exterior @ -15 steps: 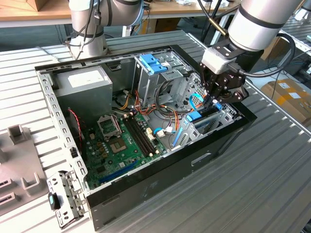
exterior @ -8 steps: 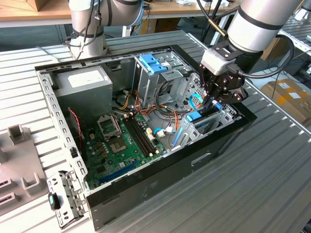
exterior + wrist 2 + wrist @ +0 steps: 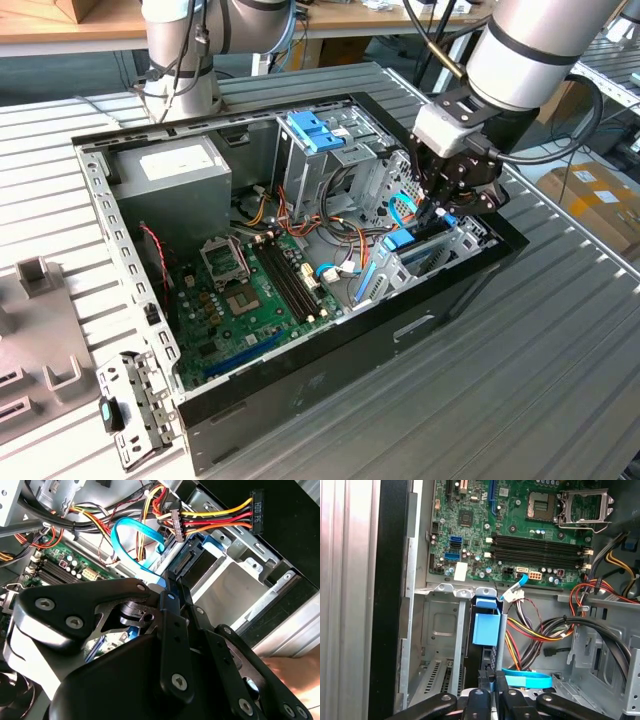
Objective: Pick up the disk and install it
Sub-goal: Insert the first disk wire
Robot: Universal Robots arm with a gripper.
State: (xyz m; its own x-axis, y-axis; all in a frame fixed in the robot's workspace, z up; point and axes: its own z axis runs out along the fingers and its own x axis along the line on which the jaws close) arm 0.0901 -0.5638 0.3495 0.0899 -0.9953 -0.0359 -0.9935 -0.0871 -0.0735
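The disk point(image 3: 482, 659) stands on edge in the drive bay at the open computer case's point(image 3: 350, 350) end on the exterior view's right. It shows as a dark slab under its light-blue plastic bracket point(image 3: 485, 627). Its connector end point(image 3: 189, 560) faces the bundle of power cables point(image 3: 210, 520). My gripper point(image 3: 437, 208) reaches down into that bay. In both wrist views the gripper point(image 3: 493, 679) point(image 3: 169, 582) has its fingers drawn close together, pinching the blue cable's end beside the disk. The disk's label is hidden.
A green motherboard point(image 3: 240, 300) lies on the case floor, with a grey power supply box point(image 3: 175, 165) at the far corner. A blue ribbon cable point(image 3: 527, 680) loops beside the bay. A second arm's base point(image 3: 185, 50) stands behind the case. A loose metal panel point(image 3: 135, 405) and grey fixtures point(image 3: 40, 330) lie on the exterior view's left.
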